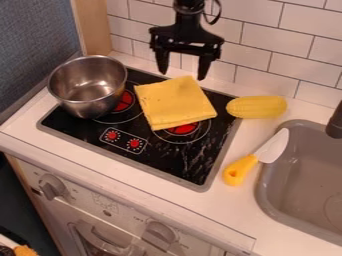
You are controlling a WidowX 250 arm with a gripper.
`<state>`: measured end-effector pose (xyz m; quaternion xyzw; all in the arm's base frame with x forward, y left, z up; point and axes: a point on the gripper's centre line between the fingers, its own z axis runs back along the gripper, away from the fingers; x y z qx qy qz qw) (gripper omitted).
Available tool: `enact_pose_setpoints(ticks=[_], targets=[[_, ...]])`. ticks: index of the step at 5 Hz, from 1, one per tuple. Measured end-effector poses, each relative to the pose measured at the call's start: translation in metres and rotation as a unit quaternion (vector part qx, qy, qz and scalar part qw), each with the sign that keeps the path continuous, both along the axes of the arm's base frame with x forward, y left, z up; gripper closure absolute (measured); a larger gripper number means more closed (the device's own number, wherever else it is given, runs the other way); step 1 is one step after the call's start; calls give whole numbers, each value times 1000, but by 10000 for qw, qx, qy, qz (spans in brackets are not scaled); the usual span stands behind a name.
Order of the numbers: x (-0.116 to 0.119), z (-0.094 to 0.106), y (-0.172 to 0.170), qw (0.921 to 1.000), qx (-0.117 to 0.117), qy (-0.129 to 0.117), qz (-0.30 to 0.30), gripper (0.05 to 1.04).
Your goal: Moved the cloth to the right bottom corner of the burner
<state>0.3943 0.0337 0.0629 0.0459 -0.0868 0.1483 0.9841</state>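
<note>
Brushed, shiny metal is seen in the pot (87,95); matt, soft-looking fabric in the folded cloth (175,102); a glossy, scuffed surface on the stovetop (170,157); smooth, glazed-looking wall tiles (257,42) are shown.

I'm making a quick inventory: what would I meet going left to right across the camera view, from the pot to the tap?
Metal pot, yellow cloth, toy corn, black tap.
</note>
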Motion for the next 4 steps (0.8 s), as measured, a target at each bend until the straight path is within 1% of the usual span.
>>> enact_pose_setpoints(ticks=[1,2,3,4], targets=[[-6,-7,12,9997,-116,30,190,83],[-14,-24,18,9991,-222,187,301,83],[-18,-32,25,9986,-22,352,383,83],[-24,-42,21,9982,-98,429,412,83]])
